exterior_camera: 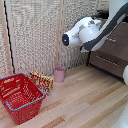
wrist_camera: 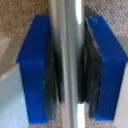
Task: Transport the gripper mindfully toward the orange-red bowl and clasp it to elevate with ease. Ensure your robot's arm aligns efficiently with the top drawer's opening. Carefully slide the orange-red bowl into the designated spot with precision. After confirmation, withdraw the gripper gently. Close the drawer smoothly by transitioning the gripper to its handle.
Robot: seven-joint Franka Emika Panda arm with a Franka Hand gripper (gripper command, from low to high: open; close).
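Two blue fingertips (wrist_camera: 105, 70) flank the handle (wrist_camera: 67, 60), their dark pads pressed to the silver bar on either side: the gripper (wrist_camera: 67, 67) is clamped on it. Bar's long axis runs across the closing line of the fingers, brown drawer front behind. Exterior view: robot's arm (exterior_camera: 82, 32) reaches to the top drawer (exterior_camera: 112, 47) at that view's right. Orange-red bowl not visible; presumably inside. Judgement: next push goes square to the bar, into the cabinet.
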